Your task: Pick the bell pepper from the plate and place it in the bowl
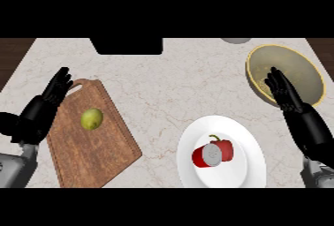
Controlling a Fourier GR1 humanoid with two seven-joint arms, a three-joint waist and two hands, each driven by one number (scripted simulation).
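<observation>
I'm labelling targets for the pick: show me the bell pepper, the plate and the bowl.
bell pepper (222, 151): head view, on its red side.
plate (195, 174): head view, on its bare white lower left part.
bowl (300, 66): head view, on its inner wall.

A single head view looks steeply down on the counter (163, 84), forearms entering from below.

The right hand (282, 88) is covering part of the bowl (306, 66) rim. A pale round object (235, 40) (kind unclear) is being cut off along the top edge, and the wooden board (91, 145) is running past the lower edge.
</observation>
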